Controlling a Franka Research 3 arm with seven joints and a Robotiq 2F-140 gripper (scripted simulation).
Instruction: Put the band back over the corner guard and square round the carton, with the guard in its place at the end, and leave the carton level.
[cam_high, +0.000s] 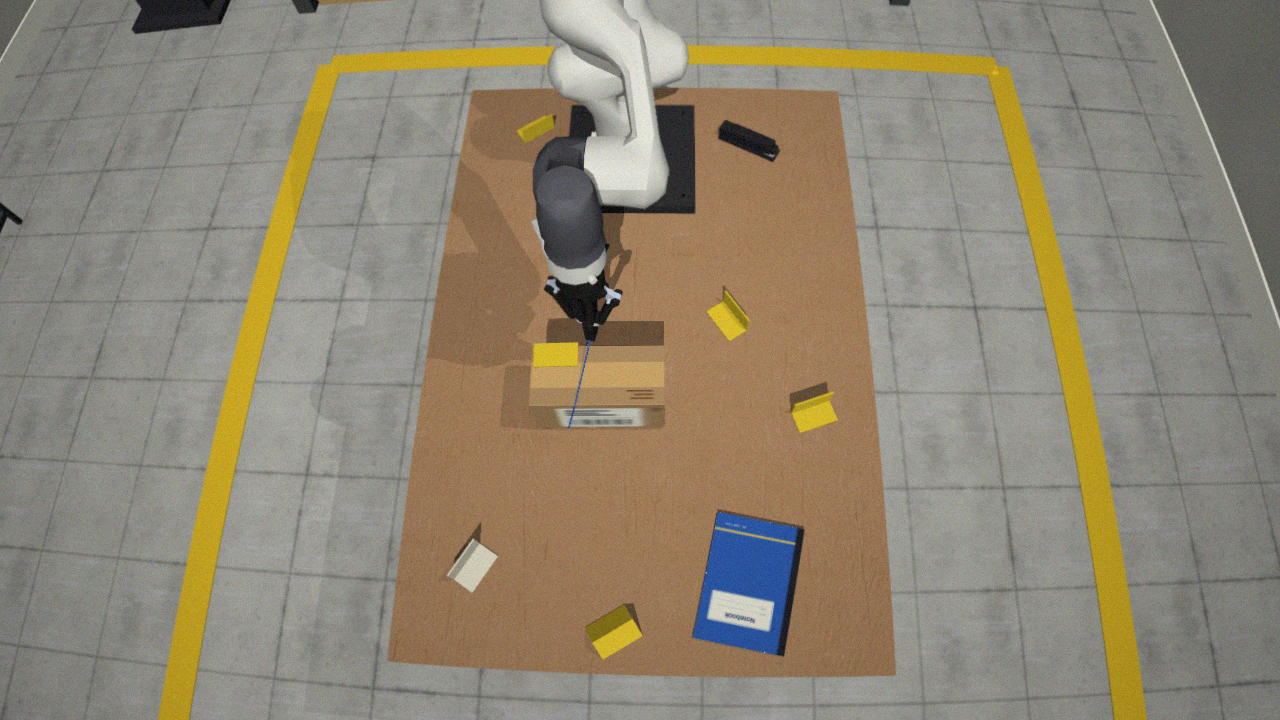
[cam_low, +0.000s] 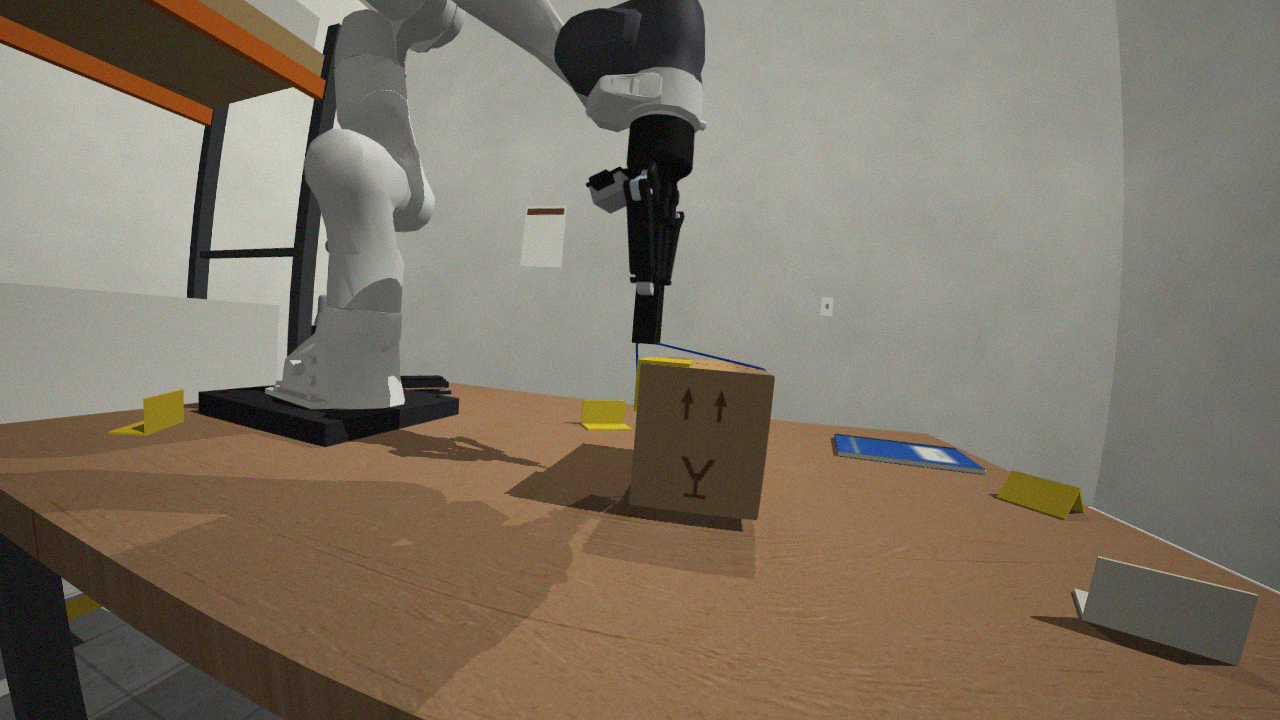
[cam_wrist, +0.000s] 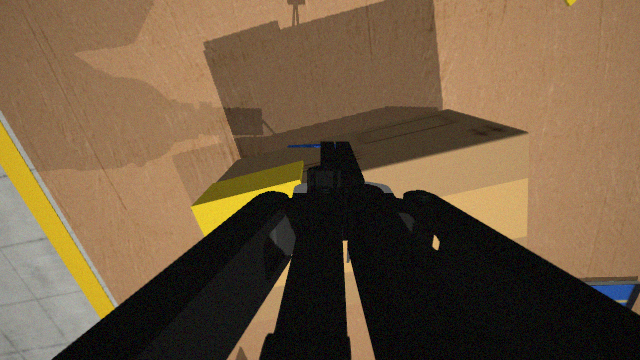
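Note:
The brown carton (cam_high: 597, 380) stands upright on the wooden table top, also in the side view (cam_low: 700, 438). A yellow corner guard (cam_high: 554, 354) sits on its top back left corner; it also shows in the wrist view (cam_wrist: 250, 192). A thin blue band (cam_high: 579, 385) runs across the carton top, beside the guard and not over it. In the side view the band (cam_low: 707, 355) rises off the top towards my fingertips. My gripper (cam_low: 646, 335) points straight down at the carton's back top edge and is shut on the band.
Spare yellow guards lie around (cam_high: 728, 315), (cam_high: 813, 411), (cam_high: 614, 630), (cam_high: 536, 127). A white guard (cam_high: 471, 564) lies front left and a blue notebook (cam_high: 748, 582) front right. A black block (cam_high: 748, 139) lies near the arm's base.

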